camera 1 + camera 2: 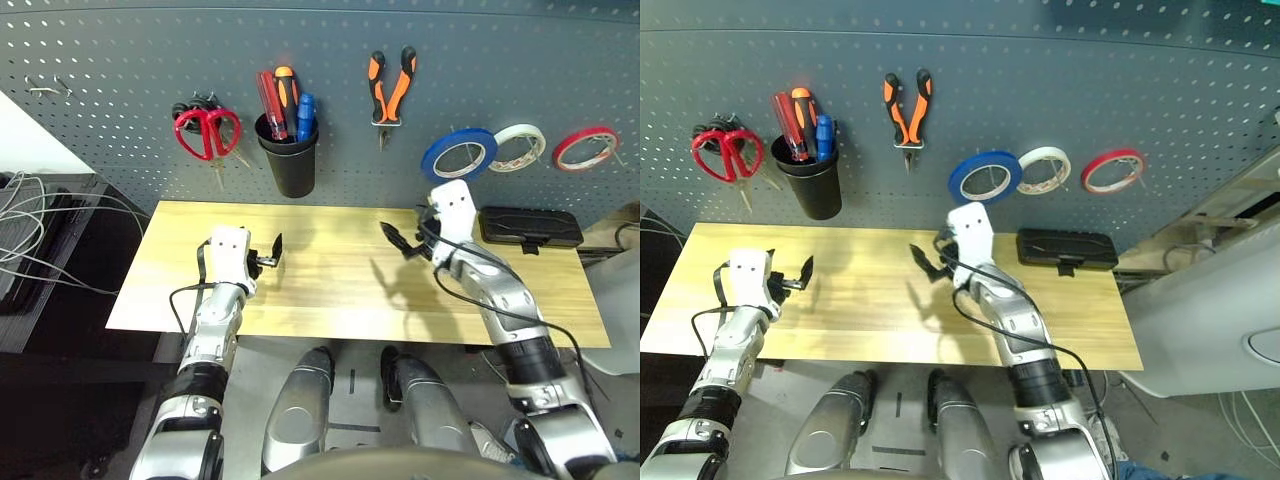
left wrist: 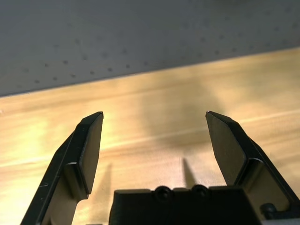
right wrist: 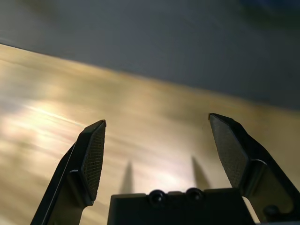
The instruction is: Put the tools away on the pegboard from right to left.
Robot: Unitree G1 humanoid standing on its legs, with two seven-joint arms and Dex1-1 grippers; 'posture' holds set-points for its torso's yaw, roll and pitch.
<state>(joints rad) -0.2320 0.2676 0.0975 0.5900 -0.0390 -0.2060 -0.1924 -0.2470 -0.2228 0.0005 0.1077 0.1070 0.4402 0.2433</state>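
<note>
All the tools hang on the dark pegboard (image 1: 120, 60). The blue tape ring (image 1: 459, 153) is on a hook at the right and the orange-and-black pliers (image 1: 390, 90) hang left of it. The blue-handled screwdriver (image 1: 306, 115) stands in the black cup (image 1: 291, 162). The red-handled scissors (image 1: 207, 132) hang furthest left. My left gripper (image 1: 272, 254) hovers open over the left of the wooden table (image 1: 330, 300) with nothing between its fingers (image 2: 89, 145). My right gripper (image 1: 398, 241) is open over the table's middle right, below the pliers, with its pads (image 3: 93, 154) bare.
White (image 1: 518, 147) and red (image 1: 586, 148) tape rings hang right of the blue one. Black-handled scissors (image 1: 195, 103) sit behind the red ones. Two more screwdrivers (image 1: 278, 100) share the cup. A black case (image 1: 530, 227) lies at the table's back right. Cables (image 1: 30, 230) trail off the left.
</note>
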